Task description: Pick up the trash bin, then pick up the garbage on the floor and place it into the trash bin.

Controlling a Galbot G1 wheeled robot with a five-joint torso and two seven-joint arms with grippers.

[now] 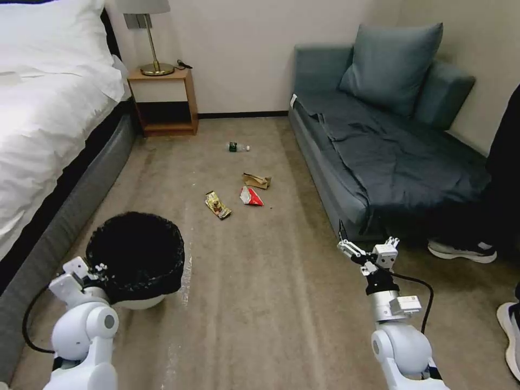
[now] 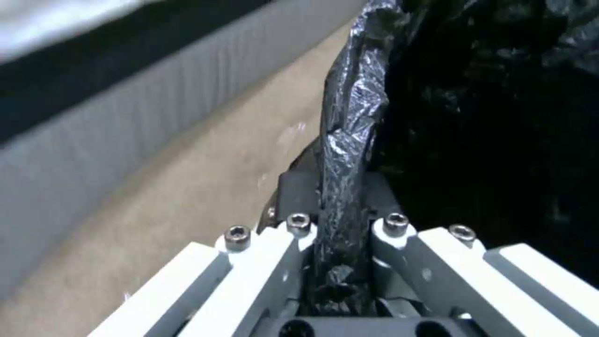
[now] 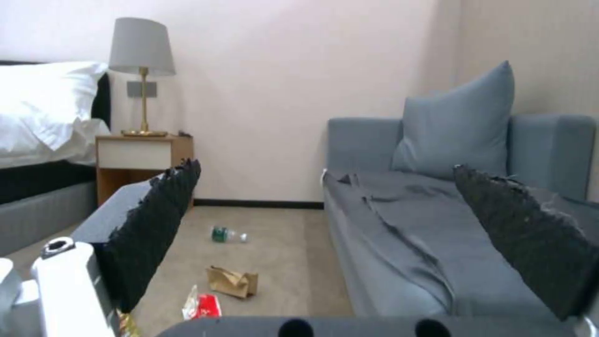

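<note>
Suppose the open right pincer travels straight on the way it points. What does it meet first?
Probably the far wall, just left of the sofa, straight ahead between the right pincer fingers; depth is uncertain.

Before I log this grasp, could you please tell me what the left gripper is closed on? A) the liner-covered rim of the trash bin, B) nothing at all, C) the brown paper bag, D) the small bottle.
A: the left wrist view shows the left gripper with its fingers clamped on the black liner over the rim of the trash bin.
</note>
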